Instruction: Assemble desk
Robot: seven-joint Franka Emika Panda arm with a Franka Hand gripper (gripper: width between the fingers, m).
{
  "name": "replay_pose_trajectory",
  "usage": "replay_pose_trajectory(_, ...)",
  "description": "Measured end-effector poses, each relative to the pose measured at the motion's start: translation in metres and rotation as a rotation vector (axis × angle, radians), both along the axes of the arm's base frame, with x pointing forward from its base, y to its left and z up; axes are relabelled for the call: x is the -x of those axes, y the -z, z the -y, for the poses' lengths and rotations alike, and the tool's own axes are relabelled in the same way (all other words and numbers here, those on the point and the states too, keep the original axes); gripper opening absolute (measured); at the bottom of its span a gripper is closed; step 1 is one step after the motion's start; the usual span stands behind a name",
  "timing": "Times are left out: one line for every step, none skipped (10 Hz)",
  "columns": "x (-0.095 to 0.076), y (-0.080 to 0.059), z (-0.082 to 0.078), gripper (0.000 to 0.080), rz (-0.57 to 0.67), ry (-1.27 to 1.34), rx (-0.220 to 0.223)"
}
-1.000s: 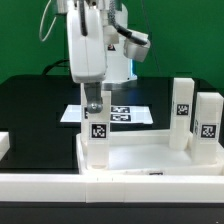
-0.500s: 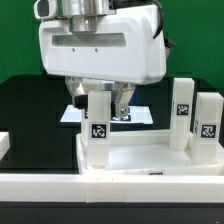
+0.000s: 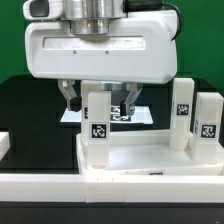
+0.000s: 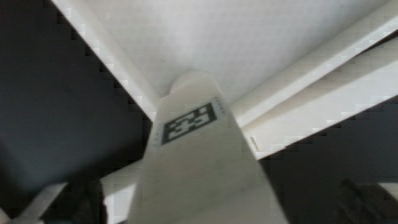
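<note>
Jaws now spread wide either side of the leg [image 3: 97,128], gripping nothing; released and left upright at the tabletop's [image 3: 150,160] near corner, apparently seated. Three more legs [image 3: 182,112] upright.

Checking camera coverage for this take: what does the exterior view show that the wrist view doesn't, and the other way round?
Only the exterior view shows the hand from outside, fingers open on either side of a white square post leg standing in the white rectangular tabletop panel, plus three more upright tagged legs and the marker board. Only the wrist view shows that leg from above, running down its length, with its tag close up. Both share the leg, its tag and the black table.
</note>
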State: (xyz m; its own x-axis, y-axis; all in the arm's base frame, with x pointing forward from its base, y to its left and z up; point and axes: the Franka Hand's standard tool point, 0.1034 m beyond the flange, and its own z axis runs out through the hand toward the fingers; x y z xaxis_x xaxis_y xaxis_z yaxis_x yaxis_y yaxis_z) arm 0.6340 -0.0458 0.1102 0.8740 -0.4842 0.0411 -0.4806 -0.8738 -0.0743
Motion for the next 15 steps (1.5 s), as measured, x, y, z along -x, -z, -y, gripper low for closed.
replay_pose_trajectory(0.0, 0.0, 0.0, 0.0648, 0.0, 0.001, 0.0)
replay_pose_trajectory(0.0, 0.0, 0.0, 0.052, -0.002, 0.034, -0.002)
replay_pose_trajectory(0.0, 0.0, -0.001, 0.052, -0.005, 0.108, -0.009)
replay_pose_trajectory(0.0, 0.0, -0.001, 0.0382, -0.008, 0.174, -0.014)
replay_pose_trajectory(0.001, 0.0, 0.001, 0.0292, -0.012, 0.245, -0.017)
replay_pose_trajectory(0.0, 0.0, 0.003, 0.0292, -0.016, 0.35, -0.027)
replay_pose_trajectory(0.001, 0.001, 0.006, 0.0292, -0.02, 0.462, -0.039)
replay_pose_trajectory(0.001, 0.001, 0.006, 0.0292, -0.027, 0.583, -0.051)
replay_pose_trajectory(0.001, 0.001, 0.007, 0.0292, -0.038, 0.781, -0.079)
replay_pose_trajectory(0.001, 0.003, 0.008, 0.0291, -0.045, 0.966, -0.116)
replay_pose_trajectory(0.002, 0.003, 0.01, 0.0291, -0.058, 1.136, -0.152)
replay_pose_trajectory(0.001, 0.003, 0.01, 0.0291, -0.071, 1.247, -0.182)
replay_pose_trajectory(0.001, 0.003, 0.011, 0.0291, -0.077, 1.308, -0.192)
replay_pose_trajectory(0.001, 0.003, 0.01, 0.0291, -0.078, 1.308, -0.192)
replay_pose_trajectory(0.001, 0.004, 0.01, 0.0291, -0.077, 1.289, -0.19)
